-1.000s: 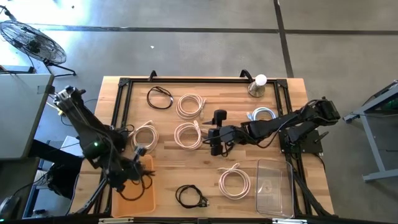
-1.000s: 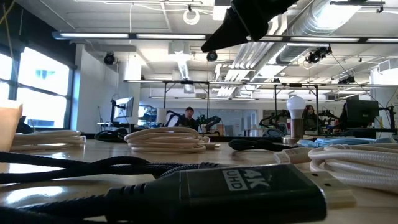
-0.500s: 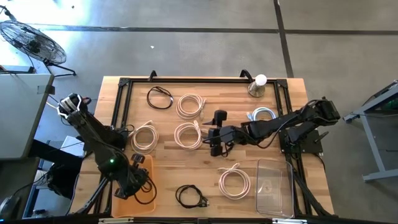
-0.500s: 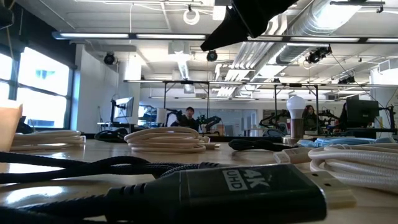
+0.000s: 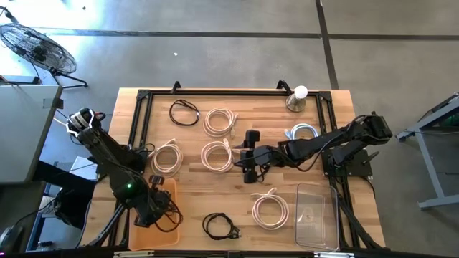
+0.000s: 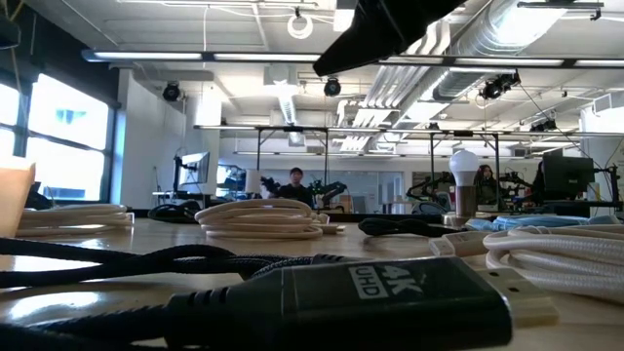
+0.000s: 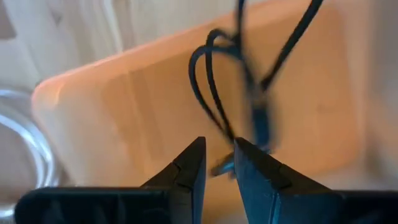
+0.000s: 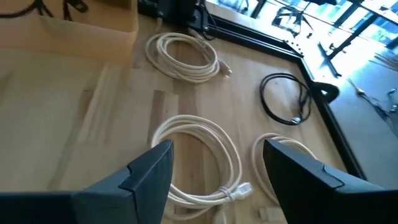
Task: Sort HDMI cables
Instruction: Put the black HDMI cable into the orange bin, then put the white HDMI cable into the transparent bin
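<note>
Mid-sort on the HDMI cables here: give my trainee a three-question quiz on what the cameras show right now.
1. True or false: the left gripper is over the orange tray.
2. What does the right gripper hover above? A) the white coil B) the clear bin C) the bulb
3. Fill in: the right gripper's fingers are ____.

Key: 1 true; 2 A; 3 open.

Right gripper (image 8: pixel 214 180) fingers spread wide over the wooden table (image 8: pixel 74 118). Between them lies a cream cable coil (image 8: pixel 199 158). Beyond that coil: a second cream coil (image 8: pixel 183 56), a black coil (image 8: pixel 287 99), and an orange tray (image 8: pixel 81 28).
</note>
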Tool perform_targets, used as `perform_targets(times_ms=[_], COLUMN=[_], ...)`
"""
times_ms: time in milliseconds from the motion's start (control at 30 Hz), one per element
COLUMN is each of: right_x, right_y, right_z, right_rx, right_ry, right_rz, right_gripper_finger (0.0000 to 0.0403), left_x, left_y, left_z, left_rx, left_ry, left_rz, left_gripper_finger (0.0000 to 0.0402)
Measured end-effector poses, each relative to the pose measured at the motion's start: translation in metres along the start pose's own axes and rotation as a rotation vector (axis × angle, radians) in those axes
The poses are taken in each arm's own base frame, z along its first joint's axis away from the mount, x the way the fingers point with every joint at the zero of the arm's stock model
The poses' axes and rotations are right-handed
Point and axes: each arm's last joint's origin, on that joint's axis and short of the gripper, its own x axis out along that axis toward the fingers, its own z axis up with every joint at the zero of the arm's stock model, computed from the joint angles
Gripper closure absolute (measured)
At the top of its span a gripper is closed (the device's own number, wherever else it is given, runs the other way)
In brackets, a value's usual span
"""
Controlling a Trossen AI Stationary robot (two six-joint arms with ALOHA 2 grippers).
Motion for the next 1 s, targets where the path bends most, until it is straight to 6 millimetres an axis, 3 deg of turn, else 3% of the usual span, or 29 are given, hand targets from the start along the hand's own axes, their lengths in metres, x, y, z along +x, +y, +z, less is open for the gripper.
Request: perform_targets(times_ms=[333,567,833,1000], right_x=[0.000,0.001,0.041,0.064], right_y=[0.004,0.006,0.013,0.010], right_z=[-0.001,-0.001,-0.022,-0.022], right_rx=[0.049,0.007,-0.051,-0.106], right_ry=[-0.006,-0.016,0.022,0.086], right_rz=[0.152,0.204,0.235,0.227], right_gripper_finger=[0.0163,0.0167,0.0167,0.0167], left_x=[-0.004,-0.006,-0.026,-0.033], left_y=[0.019,0.025,0.025,0.025], left_z=[-0.019,-0.017,-0.002,0.004], left_rx=[-0.084,-0.018,0.124,0.206], left_ry=[0.162,0.051,-0.207,-0.308], left_rz=[0.238,0.388,0.614,0.738], left_gripper_finger=[0.0321,0.0321,0.0321,0.0321])
